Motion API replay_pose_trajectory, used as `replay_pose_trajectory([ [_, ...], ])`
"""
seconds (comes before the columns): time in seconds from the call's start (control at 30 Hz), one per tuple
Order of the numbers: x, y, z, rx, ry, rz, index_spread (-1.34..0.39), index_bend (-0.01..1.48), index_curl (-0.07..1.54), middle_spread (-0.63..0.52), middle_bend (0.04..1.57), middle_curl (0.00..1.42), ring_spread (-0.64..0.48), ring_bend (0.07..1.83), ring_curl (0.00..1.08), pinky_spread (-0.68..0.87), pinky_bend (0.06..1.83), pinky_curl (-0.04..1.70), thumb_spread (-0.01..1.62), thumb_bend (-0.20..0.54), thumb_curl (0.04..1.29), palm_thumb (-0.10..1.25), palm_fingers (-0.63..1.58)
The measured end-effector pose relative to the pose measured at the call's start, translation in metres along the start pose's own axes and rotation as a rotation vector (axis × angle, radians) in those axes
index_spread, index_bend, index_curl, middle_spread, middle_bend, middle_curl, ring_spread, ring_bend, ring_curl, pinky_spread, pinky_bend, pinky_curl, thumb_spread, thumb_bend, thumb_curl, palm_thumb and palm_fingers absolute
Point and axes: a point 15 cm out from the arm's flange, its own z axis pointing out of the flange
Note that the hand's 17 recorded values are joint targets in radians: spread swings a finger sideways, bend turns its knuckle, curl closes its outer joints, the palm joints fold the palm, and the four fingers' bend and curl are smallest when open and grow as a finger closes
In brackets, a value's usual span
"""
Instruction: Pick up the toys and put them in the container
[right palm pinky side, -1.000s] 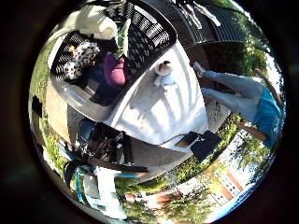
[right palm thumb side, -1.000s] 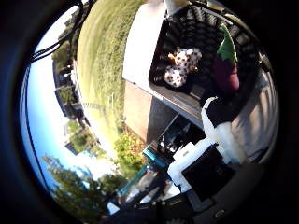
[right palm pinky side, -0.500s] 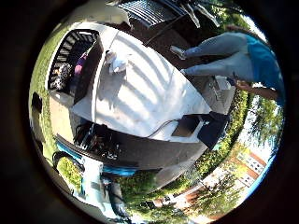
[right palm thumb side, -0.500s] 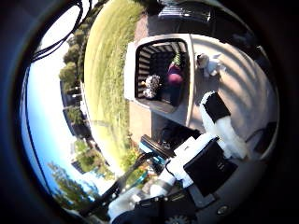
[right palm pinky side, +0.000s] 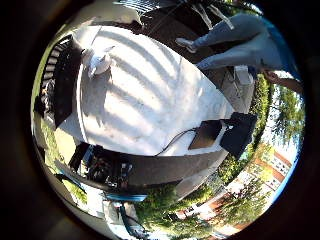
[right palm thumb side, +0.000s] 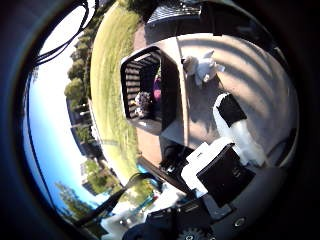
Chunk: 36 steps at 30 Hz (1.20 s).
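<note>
A black slatted container (right palm thumb side: 150, 85) stands at one end of the white table (right palm pinky side: 160, 95). In the thumb side view it holds a spotted soft toy (right palm thumb side: 143, 101) and a purple toy (right palm thumb side: 157, 88). A small white toy (right palm thumb side: 205, 67) lies on the table just beside the container; it also shows in the little finger side view (right palm pinky side: 98, 62). My right hand (right palm thumb side: 228, 150) hangs above the table, away from the container and the white toy. Its white and black fingers (right palm thumb side: 236, 122) are relaxed and hold nothing.
A black box (right palm pinky side: 238, 130) sits at the table's edge, far from the container. Grass (right palm thumb side: 108, 90) lies beyond the container's end of the table. Paved ground surrounds the other sides.
The camera has pulled away from the container, which now looks smaller and farther off. The toys inside and the white toy on the table have not moved.
</note>
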Motion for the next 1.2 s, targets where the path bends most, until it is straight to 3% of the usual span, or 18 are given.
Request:
replay_pose_trajectory([
  [0.57, -0.037, -0.081, 0.133, 0.074, 0.064, -0.04, -0.16, 0.16, 0.26, 0.08, 0.18, 0.34, 0.28, 0.4, 0.31, 0.44, 0.59, 0.27, 1.12, -0.033, 0.49, 0.67, 0.14],
  [0.93, -0.052, -0.093, 0.208, 0.069, 0.086, -0.001, -0.05, 0.18, 0.27, 0.09, 0.18, 0.34, 0.31, 0.44, 0.31, 0.48, 0.63, 0.25, 1.1, -0.032, 0.44, 0.62, 0.28],
  [1.07, -0.05, -0.09, 0.215, 0.054, 0.11, -0.011, -0.03, 0.18, 0.27, 0.07, 0.2, 0.34, 0.33, 0.53, 0.32, 0.49, 0.64, 0.24, 1.1, -0.031, 0.43, 0.62, 0.44],
  [1.17, -0.046, -0.088, 0.218, 0.042, 0.141, -0.023, -0.08, 0.2, 0.27, 0.02, 0.27, 0.36, 0.32, 0.64, 0.34, 0.51, 0.72, 0.23, 1.1, -0.031, 0.43, 0.62, 0.83],
  [1.2, -0.046, -0.088, 0.218, 0.039, 0.149, -0.03, -0.14, 0.24, 0.28, 0.0, 0.35, 0.39, 0.3, 0.68, 0.34, 0.5, 0.76, 0.23, 1.1, -0.027, 0.43, 0.63, 1.08],
])
